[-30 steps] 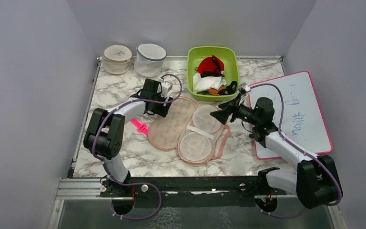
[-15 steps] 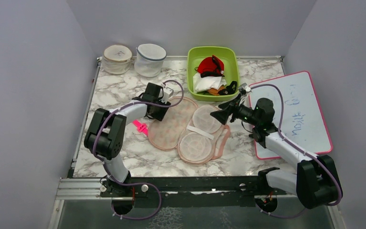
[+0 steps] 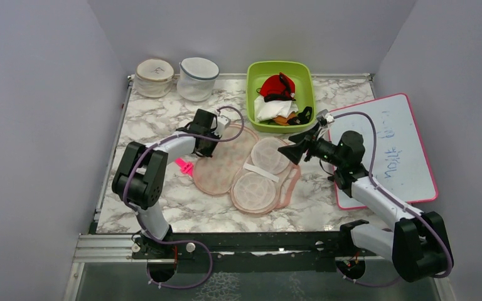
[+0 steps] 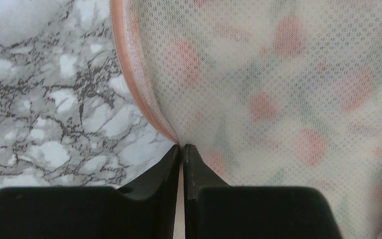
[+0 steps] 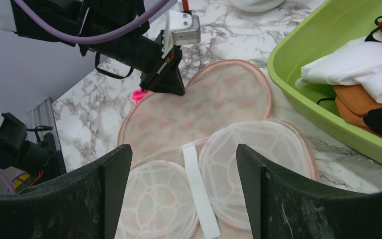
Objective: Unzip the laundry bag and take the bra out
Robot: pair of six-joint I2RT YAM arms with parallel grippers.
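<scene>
Gripping laundry bag (image 3: pixel 223 164) by its pink edging (image 4: pixel 129 64) with left gripper (image 4: pixel 181 147), fingers pressed together, left of centre in top view. Bare marble table (image 3: pixel 157 119) further left, pink clip (image 3: pixel 184 166) just beside bag's rim. Spread open flat mid-frame, pale lobes up. Hovering at bag's right rim with right gripper (image 5: pixel 183 149), fingers wide apart, holding nothing. Resting in green bin (image 3: pixel 251 94) upper centre: bra (image 3: pixel 275 84). Whiteboard (image 3: pixel 392 147) along right edge.

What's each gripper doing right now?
Left gripper: closed on the pink edge of the laundry bag.
Right gripper: open, holding nothing.
</scene>
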